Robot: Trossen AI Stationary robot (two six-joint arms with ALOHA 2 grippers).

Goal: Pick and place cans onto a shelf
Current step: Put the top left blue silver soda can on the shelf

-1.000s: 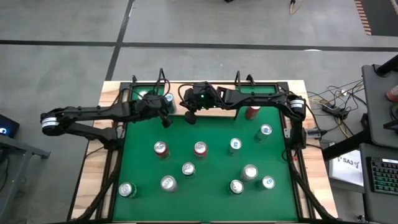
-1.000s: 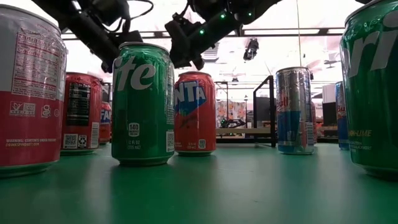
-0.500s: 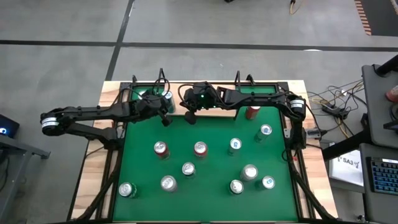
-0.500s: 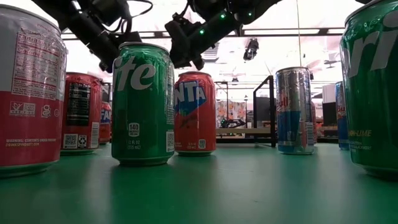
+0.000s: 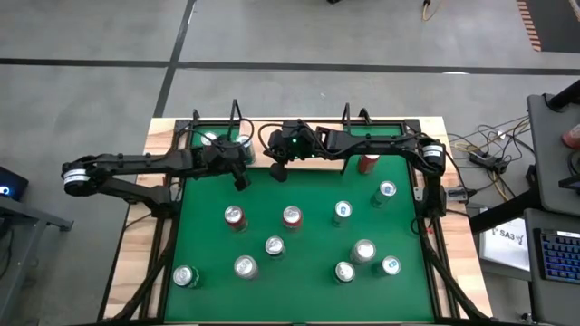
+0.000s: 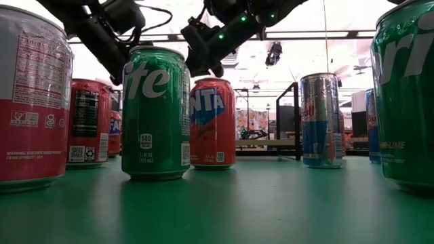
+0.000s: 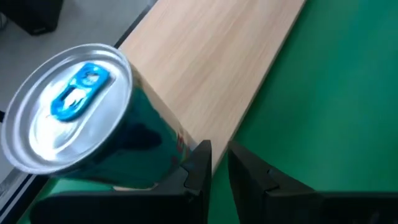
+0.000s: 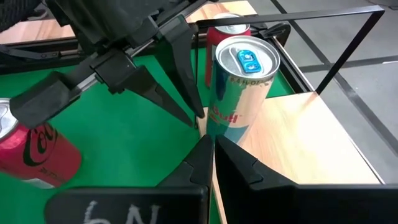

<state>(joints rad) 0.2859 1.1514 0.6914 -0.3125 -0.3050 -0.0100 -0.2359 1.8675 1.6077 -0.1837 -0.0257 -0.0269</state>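
A silver-blue can with a blue tab point(image 8: 239, 87) point(image 7: 68, 118) point(image 5: 245, 144) stands upright on its base at the near edge of the light-wood shelf point(image 7: 230, 56) point(image 8: 292, 137). My left gripper point(image 7: 219, 163) point(image 8: 198, 118) is shut and slants down right beside this can's near side, with nothing between its fingers. My right gripper point(image 8: 211, 149) point(image 5: 276, 172) is shut and empty. It hangs in the air over the green table just right of that can, pointing at it. A red can point(image 8: 227, 30) stands farther left on the green table. My left gripper has the outer side of one finger point(image 7: 196, 165) close against the lower near side point(image 7: 168, 149) of the blue-tab can. Whether it touches the can I cannot tell. The can stands upright on the shelf.
Several cans stand spread over the green table point(image 5: 299, 290), among them a red one point(image 5: 234, 215), a second red one point(image 5: 291, 215) and a tall red one point(image 5: 367, 163) near the shelf. Black wire uprights point(image 8: 323, 37) frame the shelf. A green can point(image 6: 156, 112) fills the low view's front.
My left gripper has tipped a little beside the blue-tab can and moved down slightly. The can stays upright in the same place on the shelf.
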